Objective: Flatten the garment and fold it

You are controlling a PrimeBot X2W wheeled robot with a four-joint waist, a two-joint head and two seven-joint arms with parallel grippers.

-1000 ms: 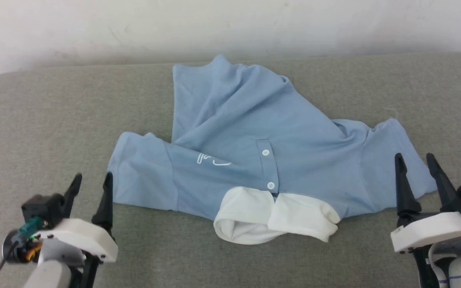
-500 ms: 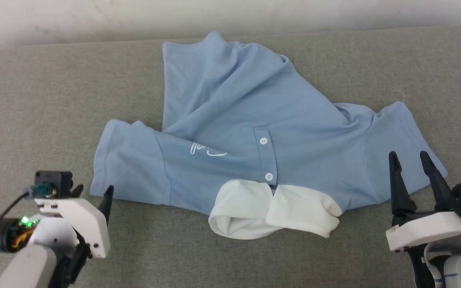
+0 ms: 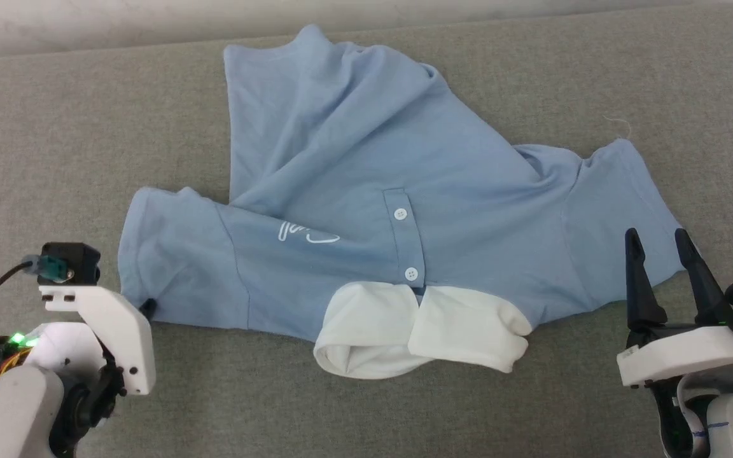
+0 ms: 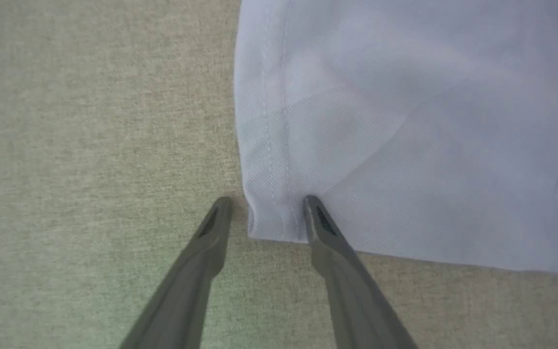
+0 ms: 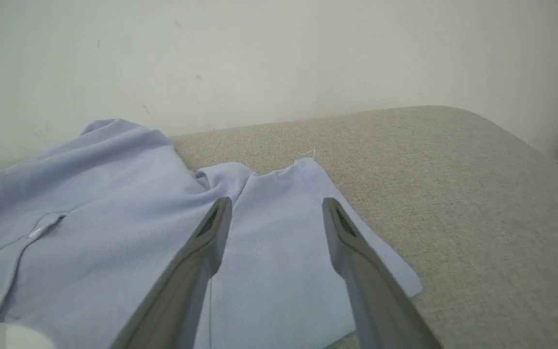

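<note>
Left tool (image 4: 267,206): pitched steeply down. White mount (image 3: 112,324) covers most of it from the head camera; one dark fingertip (image 3: 147,308) pokes out. Fingers parted, tips level.
Right tool (image 3: 656,240): low on the right, fingers pointing up and forward, spread wide.
Left forearm (image 3: 4,420) and right forearm (image 3: 732,432) sit pale at the lower corners.

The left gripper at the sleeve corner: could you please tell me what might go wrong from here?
The left gripper straddles only the hemmed corner of the garment; closing there may catch one layer or slip off the edge.
The body lies bunched in diagonal folds, so pulling one sleeve alone could drag it rather than flatten it.
The white collar is rolled and may stay creased.
</note>
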